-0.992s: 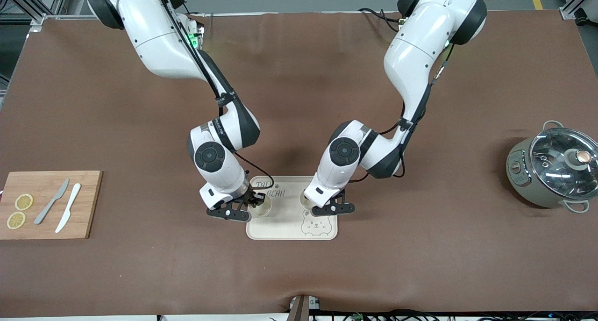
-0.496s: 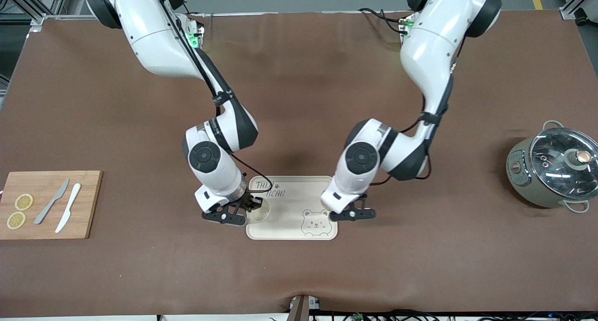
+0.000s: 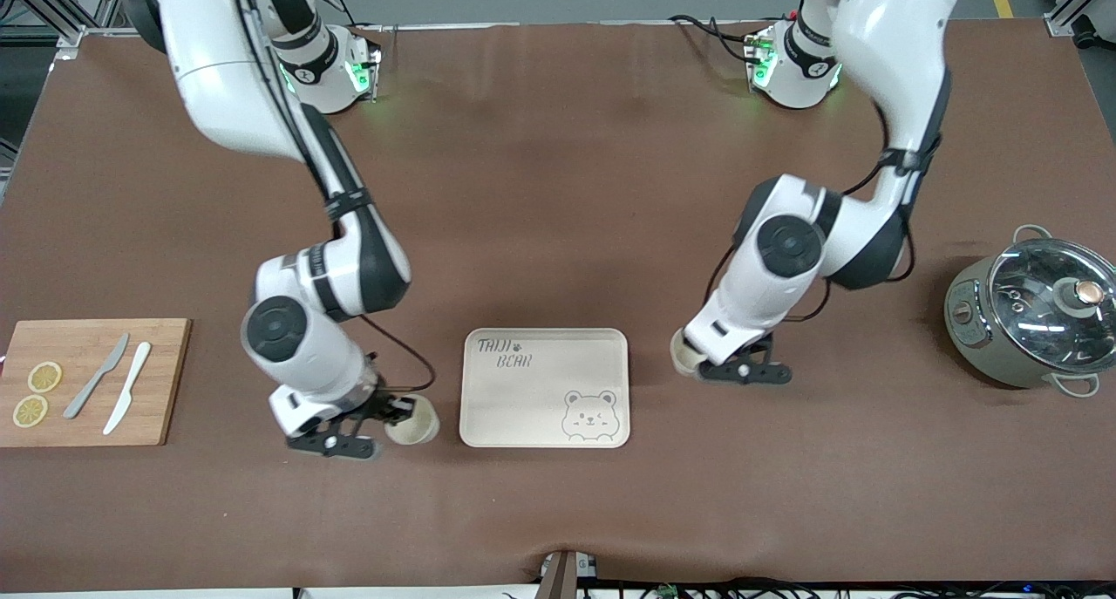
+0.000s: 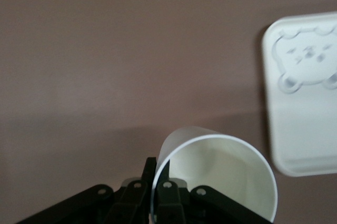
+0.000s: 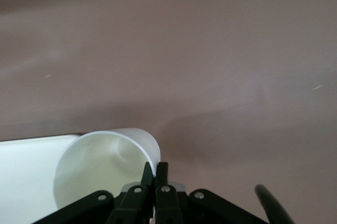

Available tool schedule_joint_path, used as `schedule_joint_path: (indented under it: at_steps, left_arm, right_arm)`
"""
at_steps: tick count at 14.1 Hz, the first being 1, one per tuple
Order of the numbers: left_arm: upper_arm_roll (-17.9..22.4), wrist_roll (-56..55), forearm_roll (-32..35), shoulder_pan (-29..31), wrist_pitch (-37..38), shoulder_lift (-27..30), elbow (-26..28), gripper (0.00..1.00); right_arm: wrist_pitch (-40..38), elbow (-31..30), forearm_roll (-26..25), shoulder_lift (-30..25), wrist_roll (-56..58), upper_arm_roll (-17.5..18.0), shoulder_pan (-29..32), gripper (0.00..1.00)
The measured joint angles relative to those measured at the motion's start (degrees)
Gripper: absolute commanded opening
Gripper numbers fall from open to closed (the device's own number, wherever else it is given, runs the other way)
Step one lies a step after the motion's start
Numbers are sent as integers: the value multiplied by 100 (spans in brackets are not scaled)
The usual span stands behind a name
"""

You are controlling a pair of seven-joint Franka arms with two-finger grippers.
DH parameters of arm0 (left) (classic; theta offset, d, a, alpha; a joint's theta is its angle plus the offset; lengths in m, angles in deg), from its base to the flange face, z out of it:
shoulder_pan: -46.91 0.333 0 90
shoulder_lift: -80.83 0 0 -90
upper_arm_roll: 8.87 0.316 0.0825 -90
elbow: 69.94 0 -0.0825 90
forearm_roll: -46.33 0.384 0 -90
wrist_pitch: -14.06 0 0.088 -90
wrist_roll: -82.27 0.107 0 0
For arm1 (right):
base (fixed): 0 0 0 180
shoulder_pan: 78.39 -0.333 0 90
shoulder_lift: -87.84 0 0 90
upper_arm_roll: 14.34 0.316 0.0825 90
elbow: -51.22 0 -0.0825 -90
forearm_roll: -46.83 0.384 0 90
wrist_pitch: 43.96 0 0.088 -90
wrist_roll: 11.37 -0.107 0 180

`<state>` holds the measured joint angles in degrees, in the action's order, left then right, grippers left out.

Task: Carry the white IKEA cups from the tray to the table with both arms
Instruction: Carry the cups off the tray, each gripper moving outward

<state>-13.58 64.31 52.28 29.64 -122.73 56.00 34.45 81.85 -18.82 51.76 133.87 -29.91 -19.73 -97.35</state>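
Brown table mat point(image 3: 558, 189); tray point(image 3: 540, 381) lying bare. Right gripper point(image 3: 384, 411) is pinching one cup point(image 3: 413, 423) beside the tray; left gripper point(image 3: 702, 365) is pinching the other cup point(image 3: 683, 352), tray between.

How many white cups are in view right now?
2. One cup is held by the right gripper beside the tray; the other cup is held by the left gripper beside the tray's other end.
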Motion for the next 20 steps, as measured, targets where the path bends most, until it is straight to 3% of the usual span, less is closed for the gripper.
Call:
schedule_joint_path:
  at_steps: [4, 7, 9, 13, 19, 20]
  left_arm:
    - [-22, 1096, 0, 793, -1470, 1186, 2489, 0]
    - [-33, 1370, 0, 1049, -2342, 1544, 3589, 0]
    - [-64, 1371, 1, 1054, -2558, 1562, 3864, 0]
    - [-103, 1327, -31, 1056, -2576, 1560, 3920, 0]
    - [-189, 1325, -413, 1058, -2576, 1401, 3934, 0]
    - [-198, 1325, -415, 1058, -2576, 1393, 3934, 46]
  right_arm:
    - [-52, -4, 9, 0, 1318, -2, 705, 0]
    - [-95, -47, 14, 2, 2210, 4, 1180, 0]
    - [-106, -134, 20, 10, 2756, 8, 1449, 0]
    - [-105, -195, 53, 76, 3565, 24, 1869, 0]
    - [-84, -359, 551, 163, 4153, 33, 2039, 0]
    - [-81, -366, 554, 194, 4158, 35, 2040, 2]
